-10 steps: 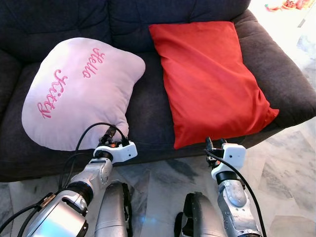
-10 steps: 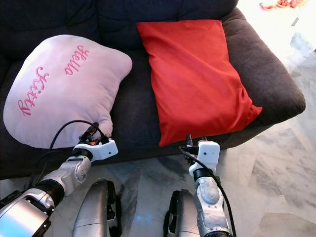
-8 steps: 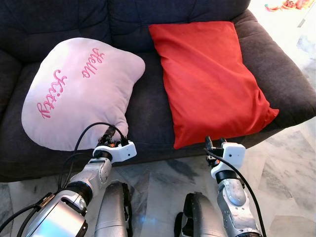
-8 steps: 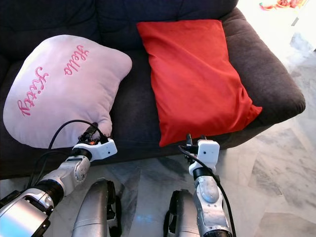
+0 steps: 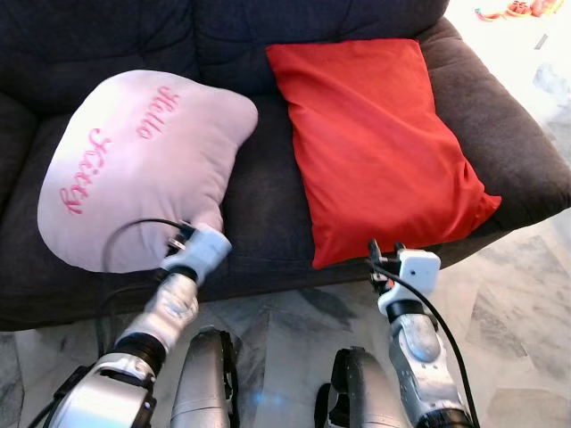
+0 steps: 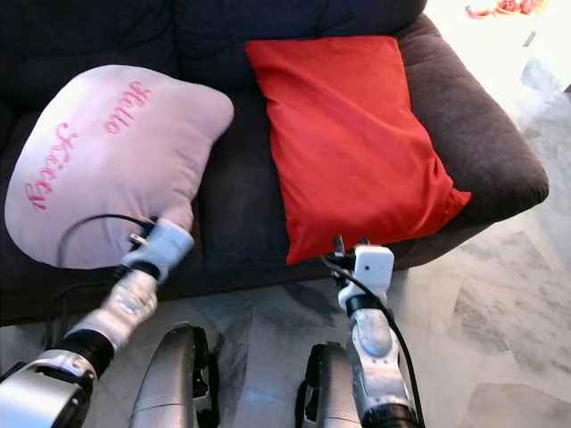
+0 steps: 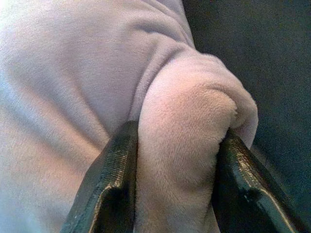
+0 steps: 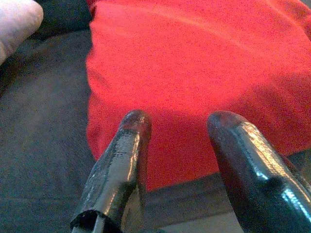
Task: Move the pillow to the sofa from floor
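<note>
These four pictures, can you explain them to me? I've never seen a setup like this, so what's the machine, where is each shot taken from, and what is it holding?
This is a walking humanoid robot with two silver arms, each ending in two long black fingers. The two wide pictures come from cameras in its head, looking down at a dark sofa. The two close-ups come from cameras on its wrists.

On the sofa lie a pink pillow with stitched lettering and a red pillow. The left gripper is shut on a corner of the pink pillow, squeezing the plush between its fingers. The right gripper is open, holds nothing, and sits by the sofa's front edge, facing the red pillow. Below is a marble floor.
</note>
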Controlling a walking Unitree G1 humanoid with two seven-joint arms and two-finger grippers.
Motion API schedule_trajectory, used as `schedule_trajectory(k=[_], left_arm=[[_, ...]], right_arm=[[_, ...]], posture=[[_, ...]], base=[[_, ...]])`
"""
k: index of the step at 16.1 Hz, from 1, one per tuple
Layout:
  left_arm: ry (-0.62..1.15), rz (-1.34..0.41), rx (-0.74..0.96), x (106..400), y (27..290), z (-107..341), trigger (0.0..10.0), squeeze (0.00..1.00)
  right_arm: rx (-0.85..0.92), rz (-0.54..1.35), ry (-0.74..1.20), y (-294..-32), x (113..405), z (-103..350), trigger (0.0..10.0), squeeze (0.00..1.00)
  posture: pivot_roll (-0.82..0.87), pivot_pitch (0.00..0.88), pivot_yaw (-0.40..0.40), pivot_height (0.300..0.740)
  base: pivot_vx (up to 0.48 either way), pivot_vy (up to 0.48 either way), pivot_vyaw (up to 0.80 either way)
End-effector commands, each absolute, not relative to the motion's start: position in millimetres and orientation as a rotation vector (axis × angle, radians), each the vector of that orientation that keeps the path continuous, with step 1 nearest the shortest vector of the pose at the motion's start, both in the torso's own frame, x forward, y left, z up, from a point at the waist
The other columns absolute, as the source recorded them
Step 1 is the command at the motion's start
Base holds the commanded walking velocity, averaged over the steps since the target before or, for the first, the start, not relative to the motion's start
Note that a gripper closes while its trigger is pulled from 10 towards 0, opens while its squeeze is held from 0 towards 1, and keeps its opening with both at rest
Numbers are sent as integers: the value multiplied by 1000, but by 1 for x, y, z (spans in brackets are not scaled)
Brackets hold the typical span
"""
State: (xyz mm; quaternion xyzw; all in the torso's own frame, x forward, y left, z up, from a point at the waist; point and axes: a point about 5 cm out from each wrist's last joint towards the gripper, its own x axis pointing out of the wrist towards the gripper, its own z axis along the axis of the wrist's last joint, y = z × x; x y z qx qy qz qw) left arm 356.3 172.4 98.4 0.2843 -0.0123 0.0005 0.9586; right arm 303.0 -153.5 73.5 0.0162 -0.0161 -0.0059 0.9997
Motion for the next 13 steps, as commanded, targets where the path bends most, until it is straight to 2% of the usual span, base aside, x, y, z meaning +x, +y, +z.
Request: schedule_trajectory(k=[1, 2, 8, 13], left_arm=[[-46, 27, 440, 353, 179, 101, 6078, 0], [-82, 23, 376, 353, 178, 107, 10000, 0], [-218, 4, 180, 348, 182, 136, 10000, 0], [-272, -95, 225, 346, 170, 155, 10000, 0]], right_arm=[[41, -17, 2, -154, 300, 65, 10000, 0], [48, -10, -5, -152, 301, 67, 10000, 0], [56, -2, -30, -151, 312, 76, 10000, 0], [61, 8, -38, -148, 316, 78, 10000, 0]], posture=[[107, 213, -10, 610], [108, 211, -10, 610], [119, 187, -14, 610], [130, 182, -9, 610]], base=[[0, 0, 0], [0, 0, 0], [0, 0, 0], [0, 0, 0]])
